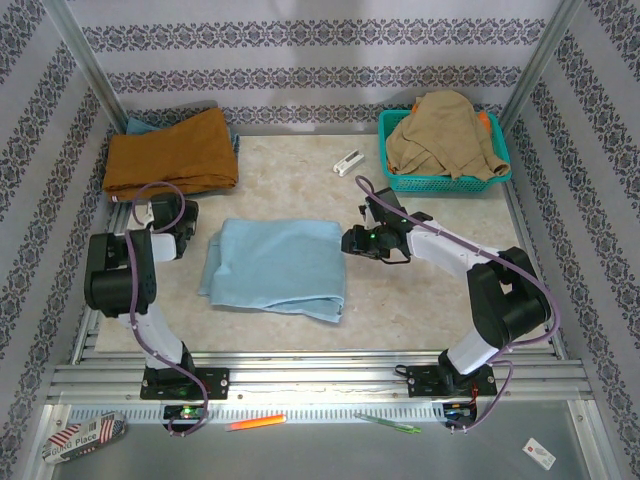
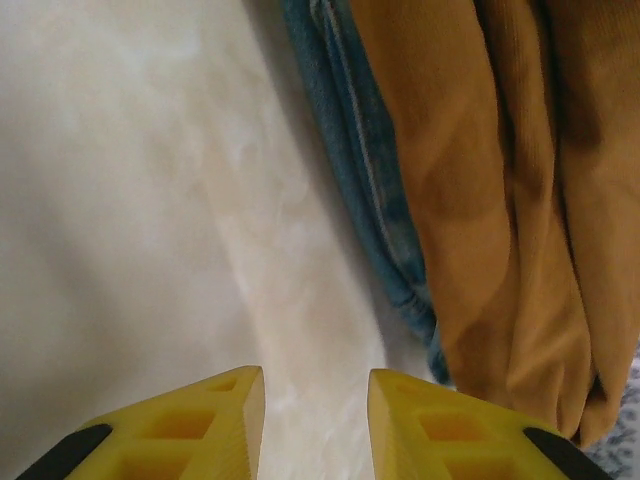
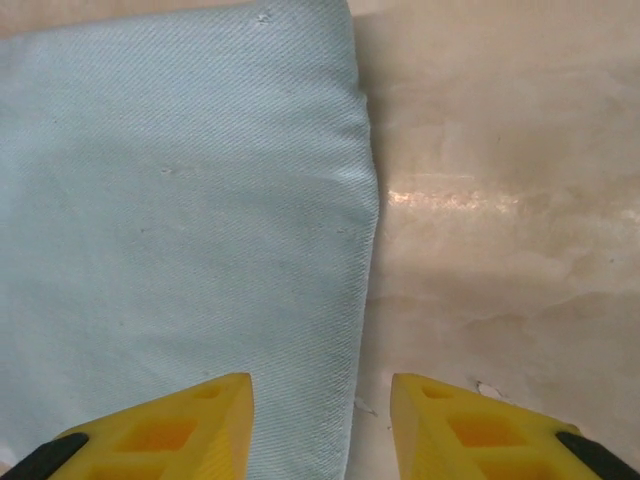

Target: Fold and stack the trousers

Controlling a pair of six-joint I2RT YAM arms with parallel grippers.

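Plainly, the left pincer (image 2: 315, 405) and right pincer (image 3: 320, 410) both stand open, empty, flanking the folded trousers (image 1: 275, 265).

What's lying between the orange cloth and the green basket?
Just a small white object on the bare table, seen in the overhead view.

Lab-style robot cell. Marbled tabletop (image 1: 420, 300) boxed in by patterned panels (image 1: 300, 40) on aluminium posts (image 1: 83, 55); left arm (image 1: 120, 270) and right arm (image 1: 505, 300) bolted to slotted rails (image 1: 320, 378) at near edge; purple cables (image 1: 133, 300) exposed; orange pen (image 1: 256, 423) and green pen (image 1: 388, 423) loose on the metal ledge (image 1: 320, 445) in front.
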